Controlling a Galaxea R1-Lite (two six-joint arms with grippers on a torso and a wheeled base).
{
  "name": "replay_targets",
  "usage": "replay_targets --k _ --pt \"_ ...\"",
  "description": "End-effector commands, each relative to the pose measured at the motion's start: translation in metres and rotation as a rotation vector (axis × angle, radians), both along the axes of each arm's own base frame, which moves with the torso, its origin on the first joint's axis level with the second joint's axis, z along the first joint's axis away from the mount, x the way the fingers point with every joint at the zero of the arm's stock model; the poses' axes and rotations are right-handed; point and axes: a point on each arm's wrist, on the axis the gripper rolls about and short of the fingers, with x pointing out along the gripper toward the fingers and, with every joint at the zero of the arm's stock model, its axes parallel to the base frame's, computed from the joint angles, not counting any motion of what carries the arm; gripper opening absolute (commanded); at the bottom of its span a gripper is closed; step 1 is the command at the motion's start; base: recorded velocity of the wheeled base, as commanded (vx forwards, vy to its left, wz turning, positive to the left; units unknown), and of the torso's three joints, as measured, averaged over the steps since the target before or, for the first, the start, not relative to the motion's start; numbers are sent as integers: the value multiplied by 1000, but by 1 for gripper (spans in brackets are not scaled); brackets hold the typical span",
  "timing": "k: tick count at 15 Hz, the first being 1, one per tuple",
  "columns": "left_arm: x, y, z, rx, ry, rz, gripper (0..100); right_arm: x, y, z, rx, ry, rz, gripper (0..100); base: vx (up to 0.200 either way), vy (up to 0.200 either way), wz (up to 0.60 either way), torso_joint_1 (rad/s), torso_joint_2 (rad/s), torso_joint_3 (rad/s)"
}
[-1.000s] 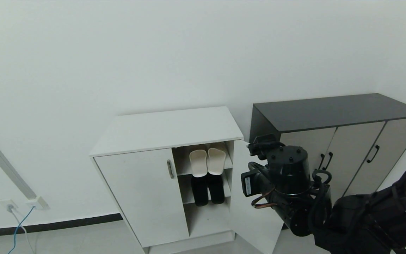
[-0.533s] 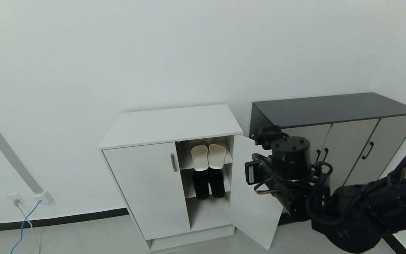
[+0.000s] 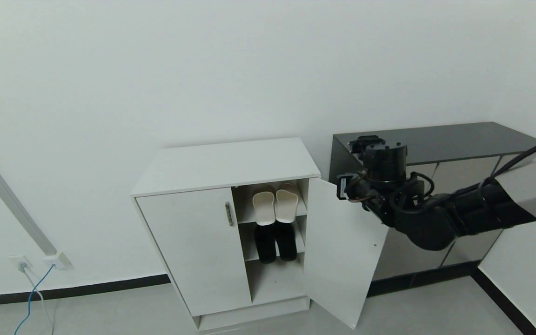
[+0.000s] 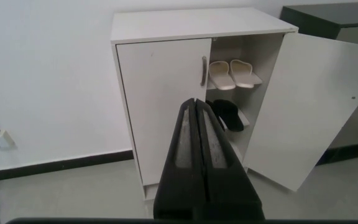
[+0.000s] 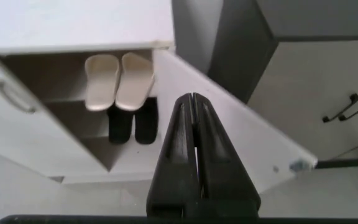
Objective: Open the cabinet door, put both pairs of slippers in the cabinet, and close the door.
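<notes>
The white cabinet [image 3: 224, 165] has its left door [image 3: 193, 251] closed and its right door [image 3: 342, 242] swung open. Inside, the white slippers [image 3: 275, 206] lie on the upper shelf and the black slippers [image 3: 275, 242] on the shelf below. My right gripper [image 3: 363, 142] is shut and empty, above and just outside the open door's top edge. From the right wrist, the shut right gripper [image 5: 193, 99] is above the door [image 5: 241, 130], with both pairs [image 5: 118, 81] to its left. My left gripper [image 4: 195, 102] is shut and empty, well back from the cabinet front [image 4: 160, 106].
A grey cabinet with a dark top [image 3: 435, 139] stands right of the white one, close behind my right arm. A wall socket with cables [image 3: 21, 267] is low on the left. A white panel [image 3: 528, 260] fills the right edge. Bare floor [image 3: 110, 311] lies in front.
The head view shifted early on. Since then my right arm has lifted and drawn back to the right, away from the door's face. The door and slippers have stayed put.
</notes>
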Motion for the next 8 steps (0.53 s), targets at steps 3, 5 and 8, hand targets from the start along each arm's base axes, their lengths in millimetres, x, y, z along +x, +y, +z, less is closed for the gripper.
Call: replay_targets --k 3,5,8 --pt "0 0 0 0 1 1 0 60 -30 -18 41 65 -51 0 0 0 0 0 0 0" --pt "0 0 0 0 3 1 0 78 -40 -20 78 101 -56 0 0 0 0 0 0 0" --pt "0 0 0 0 1 1 0 98 -48 -32 91 126 -78 0 0 0 0 0 0 0"
